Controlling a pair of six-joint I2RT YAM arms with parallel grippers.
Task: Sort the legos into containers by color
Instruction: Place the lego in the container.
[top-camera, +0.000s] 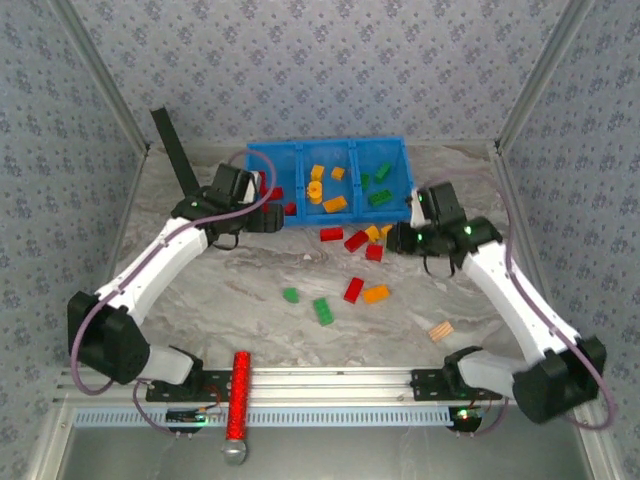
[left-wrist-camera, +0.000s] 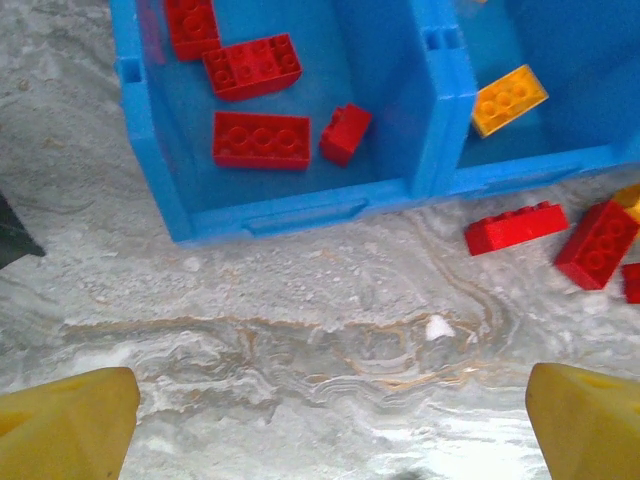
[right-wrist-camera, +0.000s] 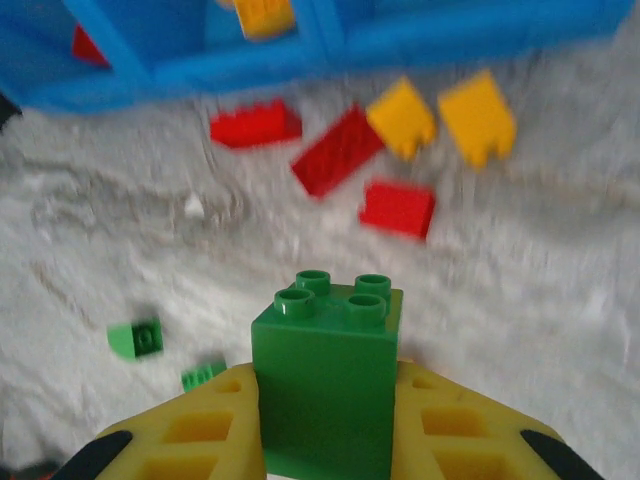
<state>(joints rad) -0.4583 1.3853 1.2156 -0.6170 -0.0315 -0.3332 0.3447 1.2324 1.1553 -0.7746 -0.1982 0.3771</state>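
My right gripper (right-wrist-camera: 325, 425) is shut on a tall green brick (right-wrist-camera: 325, 370), held studs-forward above the table. Ahead of it lie loose legos: red ones (right-wrist-camera: 338, 150) and orange ones (right-wrist-camera: 478, 117); two small green ones (right-wrist-camera: 135, 338) sit to the left. My left gripper (left-wrist-camera: 330, 430) stands open with nothing between its fingers, just in front of the blue bin (left-wrist-camera: 290, 212). The bin's left compartment holds red bricks (left-wrist-camera: 260, 140), the middle one orange (top-camera: 318, 190), the right one green (top-camera: 380, 198). Seen from above, my right gripper (top-camera: 405, 238) hovers near the bin's right front corner.
More loose bricks lie mid-table: red (top-camera: 353, 290), orange (top-camera: 375, 294), green (top-camera: 323, 311). A tan wooden block (top-camera: 441, 330) sits by the right arm. A long red studded bar (top-camera: 239, 395) lies on the front rail. A black strip (top-camera: 175, 150) leans at the back left.
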